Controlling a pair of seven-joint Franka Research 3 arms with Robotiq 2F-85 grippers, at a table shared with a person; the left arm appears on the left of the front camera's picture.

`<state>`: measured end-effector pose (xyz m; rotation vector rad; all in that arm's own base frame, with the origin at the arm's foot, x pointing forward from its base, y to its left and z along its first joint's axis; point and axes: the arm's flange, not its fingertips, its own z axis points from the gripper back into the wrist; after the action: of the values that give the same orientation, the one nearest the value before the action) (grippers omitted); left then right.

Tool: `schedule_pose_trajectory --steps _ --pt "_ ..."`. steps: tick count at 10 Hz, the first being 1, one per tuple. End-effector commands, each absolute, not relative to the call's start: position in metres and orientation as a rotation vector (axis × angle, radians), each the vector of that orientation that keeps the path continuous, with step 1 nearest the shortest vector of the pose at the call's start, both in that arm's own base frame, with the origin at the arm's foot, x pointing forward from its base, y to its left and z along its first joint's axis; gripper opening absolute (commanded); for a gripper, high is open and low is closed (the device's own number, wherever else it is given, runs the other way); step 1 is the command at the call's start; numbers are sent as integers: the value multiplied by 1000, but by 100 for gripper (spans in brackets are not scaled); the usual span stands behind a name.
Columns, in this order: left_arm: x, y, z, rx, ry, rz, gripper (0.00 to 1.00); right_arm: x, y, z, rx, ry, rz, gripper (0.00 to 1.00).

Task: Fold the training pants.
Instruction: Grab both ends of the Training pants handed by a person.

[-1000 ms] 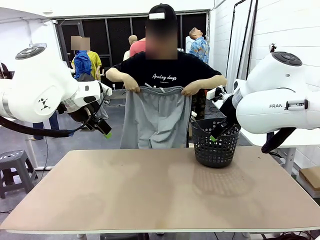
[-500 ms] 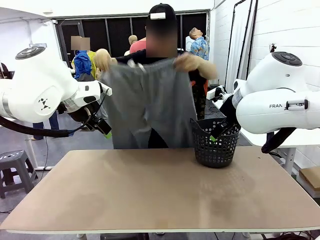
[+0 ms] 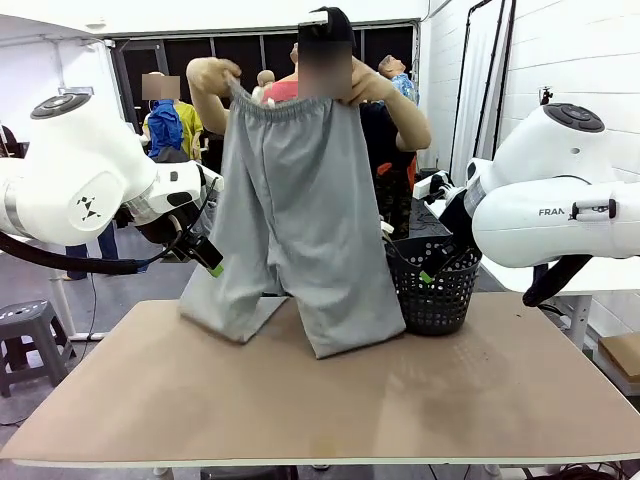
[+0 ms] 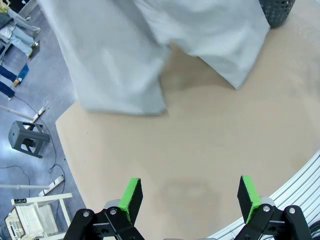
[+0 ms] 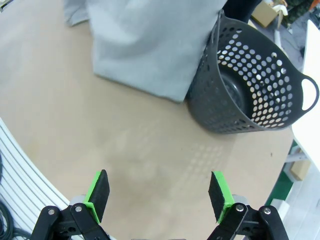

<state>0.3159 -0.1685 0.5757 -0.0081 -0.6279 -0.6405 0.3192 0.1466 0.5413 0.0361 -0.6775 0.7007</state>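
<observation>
Light grey and soft, the training pants hang full length with the gathered waistband uppermost. Both leg hems hang smooth over the far part of the tan desk.

The left fingers are spread wide and released, grasping nothing, with bare desk below them (green pads facing each other). The right fingers are likewise parted and empty.

The left arm reaches in from the left, wrist tipped down, near the left trouser leg. The right arm bends in from the right, above the black mesh basket, which stands just beside the right trouser leg.

The person's raised hands pinch the waistband's ends.
</observation>
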Motion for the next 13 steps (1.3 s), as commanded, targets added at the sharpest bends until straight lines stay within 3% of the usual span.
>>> schedule_pose_trajectory --steps 1,13 --pt "317 -168 576 -6 -633 -651 100 320 147 540 39 -687 695 100" --pt "317 -168 576 -6 -633 -651 100 320 147 540 39 -687 695 100"
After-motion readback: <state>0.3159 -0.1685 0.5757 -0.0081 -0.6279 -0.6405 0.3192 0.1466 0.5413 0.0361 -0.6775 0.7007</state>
